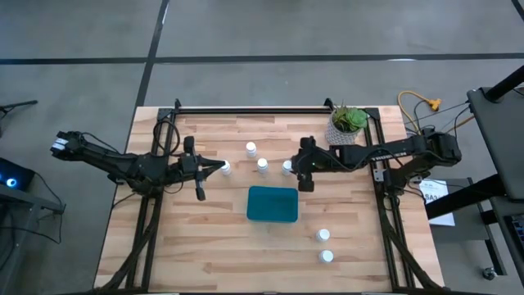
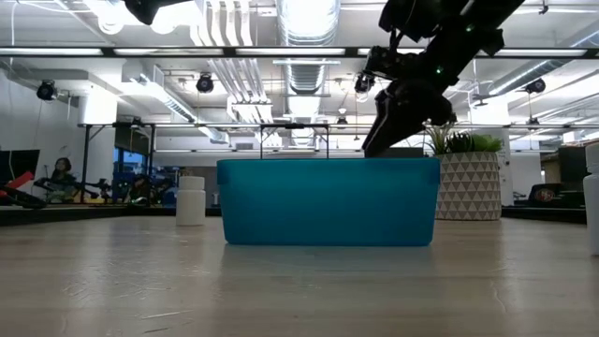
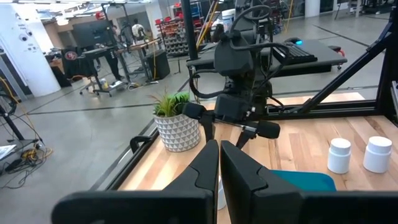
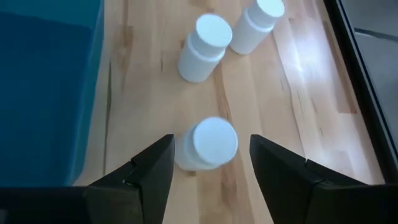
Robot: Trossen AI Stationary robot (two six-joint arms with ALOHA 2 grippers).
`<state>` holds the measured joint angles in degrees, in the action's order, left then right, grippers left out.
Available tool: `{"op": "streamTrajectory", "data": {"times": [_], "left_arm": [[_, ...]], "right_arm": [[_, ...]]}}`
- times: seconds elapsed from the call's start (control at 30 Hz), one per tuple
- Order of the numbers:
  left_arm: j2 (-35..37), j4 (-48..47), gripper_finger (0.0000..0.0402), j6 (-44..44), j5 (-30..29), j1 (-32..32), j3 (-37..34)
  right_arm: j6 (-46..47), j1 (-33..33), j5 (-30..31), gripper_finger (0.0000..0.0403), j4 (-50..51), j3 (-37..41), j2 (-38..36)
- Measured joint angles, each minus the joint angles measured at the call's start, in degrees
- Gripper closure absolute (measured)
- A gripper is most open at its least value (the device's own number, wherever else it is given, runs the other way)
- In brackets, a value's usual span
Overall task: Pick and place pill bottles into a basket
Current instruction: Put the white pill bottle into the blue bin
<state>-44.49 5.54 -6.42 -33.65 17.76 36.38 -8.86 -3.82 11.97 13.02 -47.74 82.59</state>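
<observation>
The right gripper (image 4: 211, 163) hangs with jaws apart, straddling a small white capped plastic pill bottle (image 4: 207, 144) that stands on the wooden counter (image 1: 205, 238) just beyond the teal rectangular basket (image 1: 273, 204). Closing off-centre could tip it into two neighbouring bottles (image 4: 204, 47). The left gripper (image 1: 199, 170), jaws together, waits left of the basket.

Low view: basket (image 2: 328, 201) hides bottles behind; far-right bottle (image 2: 591, 211) cut by edge (half visible).
</observation>
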Motion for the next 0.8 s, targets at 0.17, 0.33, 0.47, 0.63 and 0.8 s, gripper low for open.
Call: {"op": "streamTrajectory", "data": {"times": [0.17, 0.33, 0.47, 0.63, 0.8], "left_arm": [[0.0, 0.0, 0.0402, 0.0, 0.0, 0.0, 0.0], [-0.1, 0.0, 0.0402, 0.0, 0.0, 0.0, 0.0], [0.0, 0.0, 0.0402, 0.0, 0.0, 0.0, 0.0], [0.0, 0.1, 0.0402, 0.0, 0.0, 0.0, 0.0], [-0.1, 0.1, 0.0402, 0.0, 0.0, 0.0, 0.0]], "right_arm": [[-0.4, -1.5, -0.7, 0.0199, -2.8, 1.1, 0.0], [-1.2, -3.0, -1.7, 0.0199, -5.3, 3.1, 0.0], [-2.2, -3.9, -3.5, 0.0199, -6.7, 4.1, 0.0], [-3.6, -4.4, -3.8, 0.0199, -10.3, 4.4, 0.0], [-3.4, -6.0, -7.8, 0.0199, -12.8, 5.2, 0.0]]}}
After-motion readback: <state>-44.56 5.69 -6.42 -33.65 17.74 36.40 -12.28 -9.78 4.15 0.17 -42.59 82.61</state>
